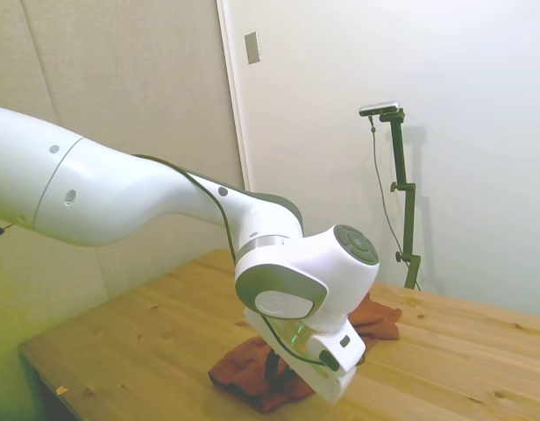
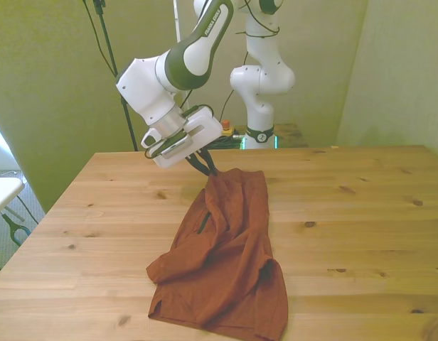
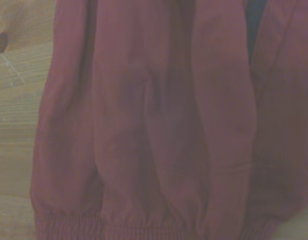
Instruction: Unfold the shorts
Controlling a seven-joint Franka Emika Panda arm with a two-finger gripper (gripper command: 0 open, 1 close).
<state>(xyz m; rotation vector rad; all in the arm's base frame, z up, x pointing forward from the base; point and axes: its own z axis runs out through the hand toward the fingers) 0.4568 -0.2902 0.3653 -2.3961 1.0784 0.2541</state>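
The rust-brown shorts [image 2: 233,263] lie wrinkled and partly folded on the wooden table [image 2: 361,213], stretching from the middle toward the near edge. My gripper [image 2: 209,170] is tilted low over their far end, and its dark fingers pinch the cloth's upper corner, which is drawn up slightly. From the side, the gripper [image 1: 274,367] presses into the shorts [image 1: 244,375], with more cloth showing behind the arm. Up close in the wrist view, the shorts [image 3: 159,125] fill the picture in long folds, with a gathered band along one edge.
Bare table [image 1: 147,333] lies on both sides of the cloth. The base of my white robot arm [image 2: 260,78] stands behind the table's far edge. Walls enclose the table.
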